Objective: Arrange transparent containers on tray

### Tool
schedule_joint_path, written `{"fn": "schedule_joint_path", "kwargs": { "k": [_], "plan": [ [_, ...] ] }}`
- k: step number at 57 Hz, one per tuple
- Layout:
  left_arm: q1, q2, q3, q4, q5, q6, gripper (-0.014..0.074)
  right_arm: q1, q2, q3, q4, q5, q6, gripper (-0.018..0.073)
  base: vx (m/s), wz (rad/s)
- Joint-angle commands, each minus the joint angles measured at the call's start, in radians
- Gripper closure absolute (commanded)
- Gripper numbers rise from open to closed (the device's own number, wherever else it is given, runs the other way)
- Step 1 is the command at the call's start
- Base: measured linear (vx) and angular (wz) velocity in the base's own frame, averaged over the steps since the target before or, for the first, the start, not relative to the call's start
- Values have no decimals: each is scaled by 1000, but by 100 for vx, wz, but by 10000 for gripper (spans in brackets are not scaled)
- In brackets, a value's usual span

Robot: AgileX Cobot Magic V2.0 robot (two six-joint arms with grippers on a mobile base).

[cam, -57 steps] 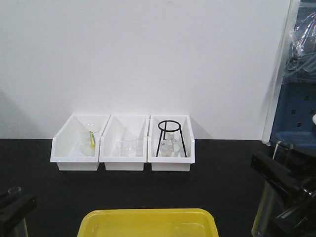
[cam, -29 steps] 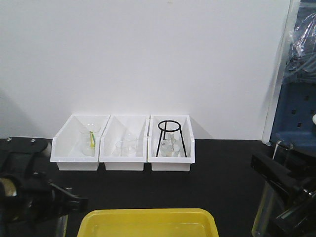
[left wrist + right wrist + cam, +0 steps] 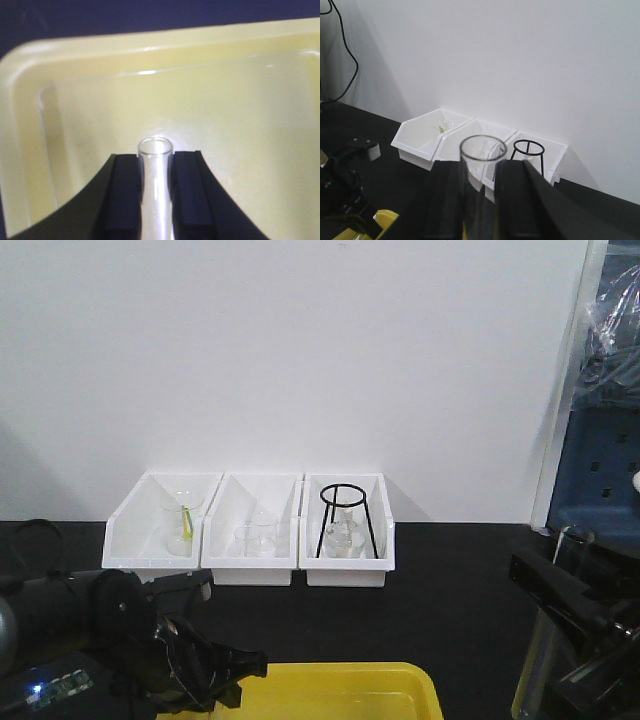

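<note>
Your left gripper [image 3: 156, 172] clamps the first test tube [image 3: 156, 195] over the yellow tray's [image 3: 240, 100] bare floor, inside a rounded corner. Your right gripper [image 3: 482, 175] grips the second test tube [image 3: 481, 205] beyond the tray's right edge.

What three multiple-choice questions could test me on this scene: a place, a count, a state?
1. The left pincer holds a test tube over: A the yellow tray; B a sink; C a shelf.
2. White bins by the wall: A two; B three; C four.
3. The right pincer is: A open; B shut on a second test tube; C out of sight.
Answers: A, its wrist view shows tray under the tube; B, three stand side by side; B, glass is clamped in it.
</note>
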Motion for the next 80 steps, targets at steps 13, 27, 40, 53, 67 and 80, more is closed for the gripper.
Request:
{"fn": "schedule_joint_path", "kwargs": {
  "k": [13, 27, 40, 53, 67, 80],
  "plan": [
    [-3, 30, -31, 61, -25, -96, 520, -5, -8, -28, 9, -44, -3, 572, 0, 0],
    [-3, 55, -29, 114, 23, -97, 348, -5, -8, -28, 9, -44, -3, 572, 0, 0],
    [-2, 53, -29, 127, 20, -96, 244, -5, -8, -28, 9, -47, -3, 572, 0, 0],
    [-2, -8, -37, 157, 12, -92, 244, -5, -8, -28, 9, -44, -2, 572, 0, 0],
    [-4, -181, -121, 242, 30, -82, 248, -5, 41, -28, 21, 74, 167, 572, 0, 0],
    [-5, -391, -150, 258, -20, -15, 309, -5, 209, -32, 21, 94, 380, 572, 0, 0]
  ]
}}
